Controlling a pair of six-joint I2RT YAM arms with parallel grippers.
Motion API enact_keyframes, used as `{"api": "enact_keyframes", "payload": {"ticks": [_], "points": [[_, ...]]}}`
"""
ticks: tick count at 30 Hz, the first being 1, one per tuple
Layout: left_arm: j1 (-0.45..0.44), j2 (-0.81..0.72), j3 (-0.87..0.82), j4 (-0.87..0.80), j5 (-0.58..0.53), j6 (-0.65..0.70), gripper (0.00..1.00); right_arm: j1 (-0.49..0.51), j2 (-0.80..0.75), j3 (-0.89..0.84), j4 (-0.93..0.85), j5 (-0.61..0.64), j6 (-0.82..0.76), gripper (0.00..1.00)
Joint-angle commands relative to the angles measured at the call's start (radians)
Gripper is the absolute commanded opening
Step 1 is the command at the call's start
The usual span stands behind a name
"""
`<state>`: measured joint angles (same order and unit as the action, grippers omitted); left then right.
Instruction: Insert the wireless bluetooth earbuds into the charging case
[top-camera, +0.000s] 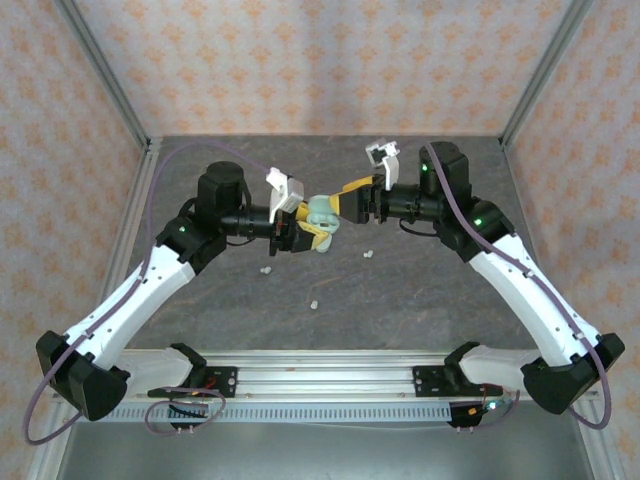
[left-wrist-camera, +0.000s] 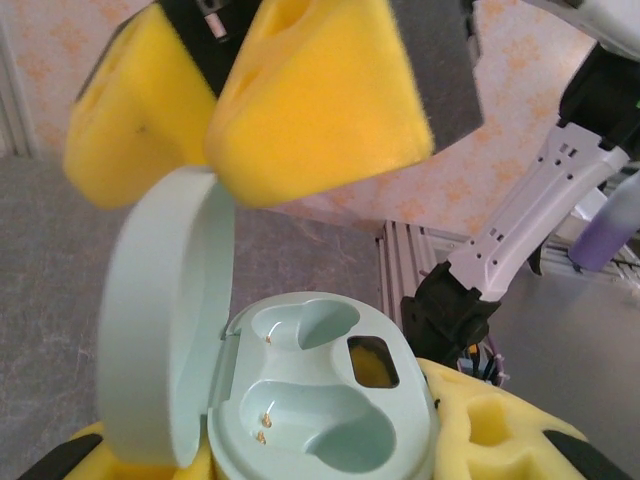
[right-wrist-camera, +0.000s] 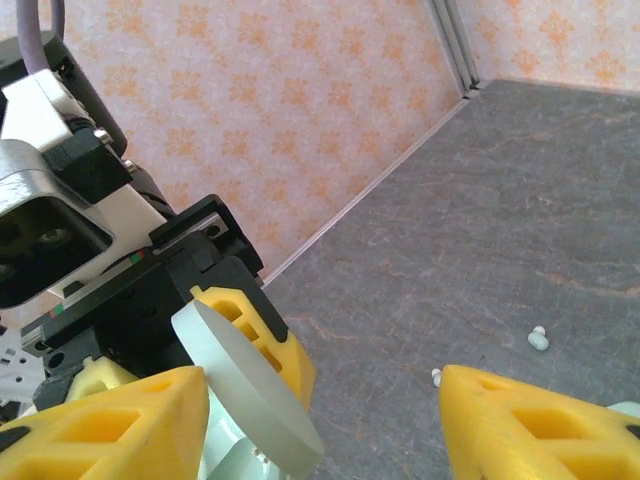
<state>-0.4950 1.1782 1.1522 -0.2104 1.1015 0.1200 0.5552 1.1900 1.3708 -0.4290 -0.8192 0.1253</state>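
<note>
The pale mint charging case (top-camera: 320, 213) is held above the table centre, with my left gripper (top-camera: 298, 232) shut on its base. In the left wrist view the case base (left-wrist-camera: 320, 400) sits between my yellow pads (left-wrist-camera: 490, 420). Its lid (left-wrist-camera: 165, 320) stands open at the left, and both wells are empty. My right gripper (top-camera: 346, 203) is open just above the case, with one yellow finger (left-wrist-camera: 310, 100) against the lid's top edge. In the right wrist view the lid (right-wrist-camera: 245, 390) lies beside my left finger (right-wrist-camera: 110, 425). Three earbuds lie loose on the table (top-camera: 267, 269), (top-camera: 314, 303), (top-camera: 368, 254).
The grey table (top-camera: 420, 300) is enclosed by patterned walls with metal corner posts (top-camera: 105, 70). An aluminium rail (top-camera: 320, 375) runs along the near edge between the arm bases. Two earbuds (right-wrist-camera: 539, 339), (right-wrist-camera: 437, 377) show on the floor in the right wrist view.
</note>
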Motion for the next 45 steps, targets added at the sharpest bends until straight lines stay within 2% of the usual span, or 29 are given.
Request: {"api": "enact_keyframes", "payload": {"ticks": [1,8,12,17,23,31,36,45], "points": [[0.013,-0.024,-0.035,0.113,-0.005,-0.082,0.11,-0.004,-0.044,-0.022,0.077,0.021,0.07,0.63],[0.026,-0.028,-0.055,0.135,-0.032,-0.117,0.11,-0.004,-0.067,-0.057,0.074,0.017,0.078,0.65],[0.035,-0.033,-0.072,0.16,-0.034,-0.143,0.1,-0.003,-0.069,-0.073,0.087,-0.051,0.066,0.68],[0.038,-0.038,-0.074,0.161,-0.022,-0.147,0.1,0.029,-0.069,-0.092,0.066,-0.113,-0.049,0.75],[0.037,-0.039,-0.068,0.151,0.0,-0.148,0.1,0.053,-0.04,-0.061,-0.007,-0.094,-0.172,0.8],[0.036,-0.042,-0.055,0.123,0.014,-0.132,0.1,0.053,-0.011,-0.02,-0.046,-0.088,-0.248,0.81],[0.036,-0.041,-0.048,0.112,0.024,-0.123,0.1,0.052,0.015,-0.004,-0.047,-0.027,-0.271,0.79],[0.036,-0.045,-0.044,0.101,0.041,-0.116,0.1,0.053,0.036,0.021,-0.036,0.037,-0.281,0.71]]}}
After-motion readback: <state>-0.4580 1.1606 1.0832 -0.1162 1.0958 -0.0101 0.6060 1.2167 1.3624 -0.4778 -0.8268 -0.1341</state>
